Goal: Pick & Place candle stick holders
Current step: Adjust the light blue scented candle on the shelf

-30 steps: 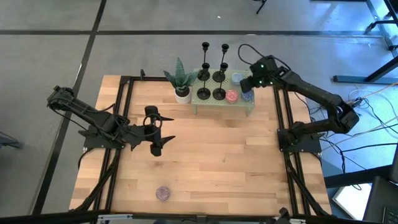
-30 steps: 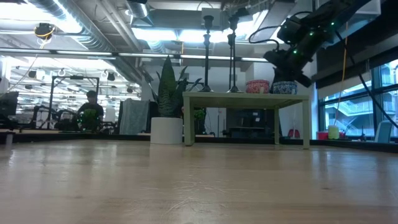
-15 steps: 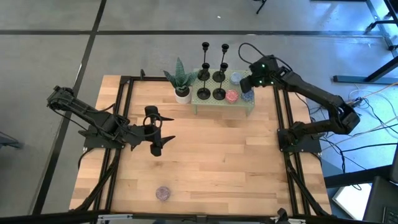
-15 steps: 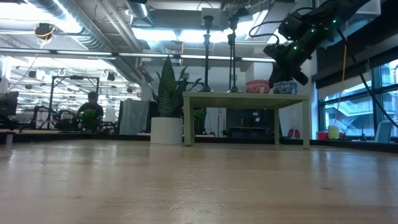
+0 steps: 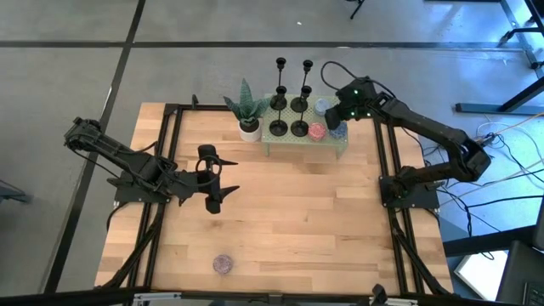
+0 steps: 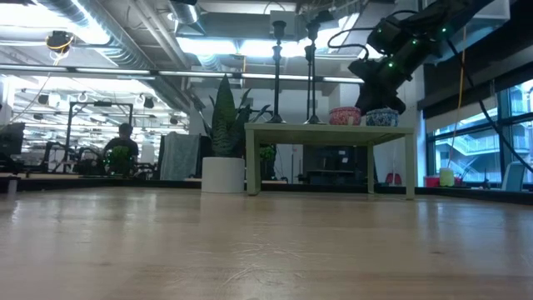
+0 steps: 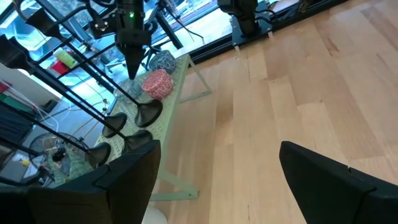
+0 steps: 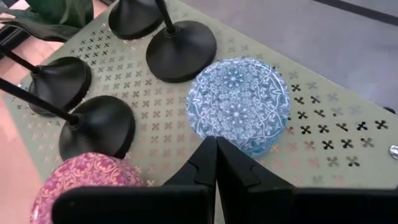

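1. No brand, label or readable writing shows anywhere on the desk (image 5: 280,221) or on the things it carries.
2. The right arm reaches in from the desk's right side, stretched out toward the far end, and its right gripper (image 5: 333,121) hangs over the right part of the small green perforated stand (image 5: 331,146), tips pointing down.
3. That gripper's two dark fingers (image 8: 214,165) are pressed together, holding nothing, hovering just above the stand between the blue patterned dish (image 8: 239,104) and the pink patterned dish (image 8: 87,180).
4. The candle stick holders (image 5: 289,102), four black ones, stand upright in a cluster on the stand, just to the left of the right gripper and clear of it; their round bases (image 8: 180,42) sit beside the blue dish.
5. The left arm is held high over the desk's left half, its left gripper (image 5: 223,179) spread wide and empty, well apart from the stand.
6. A spiky green plant (image 5: 246,106) in a white pot stands at the stand's left end.
7. A small purple round object (image 5: 223,264) lies near the desk's near edge.
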Controlling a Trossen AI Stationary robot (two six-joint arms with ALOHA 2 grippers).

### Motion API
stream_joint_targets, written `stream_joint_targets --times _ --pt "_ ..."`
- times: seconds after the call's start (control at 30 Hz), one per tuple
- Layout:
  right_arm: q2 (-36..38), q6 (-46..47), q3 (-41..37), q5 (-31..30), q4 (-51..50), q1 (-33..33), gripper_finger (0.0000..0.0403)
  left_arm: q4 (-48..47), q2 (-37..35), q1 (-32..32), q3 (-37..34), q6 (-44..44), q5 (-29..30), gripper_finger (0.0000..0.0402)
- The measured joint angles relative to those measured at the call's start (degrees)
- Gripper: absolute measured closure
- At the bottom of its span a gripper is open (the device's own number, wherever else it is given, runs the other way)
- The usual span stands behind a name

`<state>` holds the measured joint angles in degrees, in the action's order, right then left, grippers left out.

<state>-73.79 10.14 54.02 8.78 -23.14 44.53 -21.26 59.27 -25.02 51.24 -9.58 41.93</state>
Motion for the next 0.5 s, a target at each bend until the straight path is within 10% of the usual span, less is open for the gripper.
stream_joint_targets --times 0.5 --pt "-0.3 -0.2 0.0 0.6 2.2 0.0 0.0396 0.0 0.0 0.0 0.0 0.0 0.0 0.0075"
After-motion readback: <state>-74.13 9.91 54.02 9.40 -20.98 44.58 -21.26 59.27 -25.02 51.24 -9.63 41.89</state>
